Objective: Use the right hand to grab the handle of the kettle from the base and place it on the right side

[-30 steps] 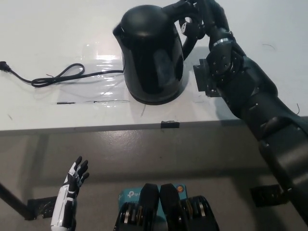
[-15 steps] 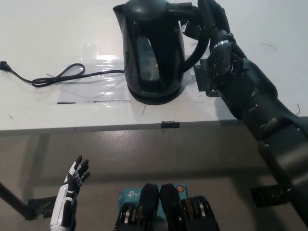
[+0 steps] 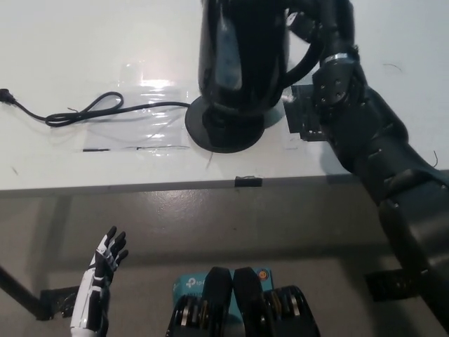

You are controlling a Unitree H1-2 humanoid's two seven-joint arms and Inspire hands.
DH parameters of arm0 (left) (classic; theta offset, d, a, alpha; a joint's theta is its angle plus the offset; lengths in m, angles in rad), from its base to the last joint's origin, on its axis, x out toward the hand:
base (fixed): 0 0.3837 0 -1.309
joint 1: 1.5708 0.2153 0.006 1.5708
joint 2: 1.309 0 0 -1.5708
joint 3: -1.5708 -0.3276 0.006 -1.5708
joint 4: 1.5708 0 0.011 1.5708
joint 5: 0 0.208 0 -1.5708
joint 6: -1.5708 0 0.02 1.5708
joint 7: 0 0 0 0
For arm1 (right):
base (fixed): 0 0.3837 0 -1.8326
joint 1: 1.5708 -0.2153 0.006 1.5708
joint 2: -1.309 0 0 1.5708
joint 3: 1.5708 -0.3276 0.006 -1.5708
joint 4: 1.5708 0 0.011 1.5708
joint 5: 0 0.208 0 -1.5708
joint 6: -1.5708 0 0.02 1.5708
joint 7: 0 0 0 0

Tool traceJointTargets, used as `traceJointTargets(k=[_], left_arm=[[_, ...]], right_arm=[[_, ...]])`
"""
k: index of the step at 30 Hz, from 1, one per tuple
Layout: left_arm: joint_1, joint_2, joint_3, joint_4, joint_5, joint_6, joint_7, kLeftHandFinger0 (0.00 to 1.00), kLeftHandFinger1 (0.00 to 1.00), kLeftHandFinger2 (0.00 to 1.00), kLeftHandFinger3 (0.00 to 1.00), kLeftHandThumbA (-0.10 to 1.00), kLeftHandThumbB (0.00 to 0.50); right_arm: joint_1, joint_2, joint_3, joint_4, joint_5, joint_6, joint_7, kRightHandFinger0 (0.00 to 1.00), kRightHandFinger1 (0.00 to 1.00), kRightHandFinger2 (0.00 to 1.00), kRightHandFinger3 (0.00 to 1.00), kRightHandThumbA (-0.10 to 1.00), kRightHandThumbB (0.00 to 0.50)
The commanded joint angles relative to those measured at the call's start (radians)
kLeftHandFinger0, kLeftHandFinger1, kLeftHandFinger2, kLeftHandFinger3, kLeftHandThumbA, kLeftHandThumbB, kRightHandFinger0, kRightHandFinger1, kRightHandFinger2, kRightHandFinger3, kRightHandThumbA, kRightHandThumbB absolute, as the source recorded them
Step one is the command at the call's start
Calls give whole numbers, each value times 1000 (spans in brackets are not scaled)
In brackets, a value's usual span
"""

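Right hand (image 3: pixel 328 28) is closed around the kettle (image 3: pixel 245 53) handle. Kettle is off the base (image 3: pixel 223 130), hanging just above it, top cut off by the frame edge. Base sits on the white table (image 3: pixel 84 63), cord (image 3: pixel 91 109) trailing left. Left hand (image 3: pixel 102 270) rests low at lower left, below table edge, fingers spread, holding nothing.

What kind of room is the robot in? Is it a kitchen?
Probably a lab or test room, not a real kitchen. There's just a plain white table with an electric kettle, its round base and a loose power cord. No sink, stove or cupboards show, only bare grey floor.
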Motion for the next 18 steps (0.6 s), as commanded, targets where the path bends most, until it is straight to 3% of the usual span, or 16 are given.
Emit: traceJointTargets(k=[1, 6, 9, 10, 18], left_arm=[[-4, 3, 5, -11, -18, -37, -21, 1000, 1000, 1000, 1000, 1000, 477], [-1, -1, 8, -11, -18, -37, -21, 1000, 1000, 1000, 1000, 1000, 473], [5, -1, 10, -13, -11, -37, -18, 1000, 1000, 1000, 1000, 1000, 486], [5, -2, 10, -13, -10, -37, -18, 1000, 1000, 1000, 1000, 1000, 485], [0, -3, 15, -6, -15, -37, -24, 1000, 1000, 1000, 1000, 1000, 478]], right_arm=[[-137, -84, -28, -86, 19, -163, -137, 0, 98, 601, 721, -100, 42], [-117, -136, -29, -99, 10, -154, -145, 0, 149, 642, 745, -100, 61], [-94, -156, -25, -100, 7, -153, -147, 0, 171, 647, 707, -100, 58], [-85, -165, -22, -96, 6, -164, -147, 0, 176, 634, 654, -100, 70], [-43, -212, 7, -64, -17, -159, -161, 0, 98, 547, 557, -100, 117]])
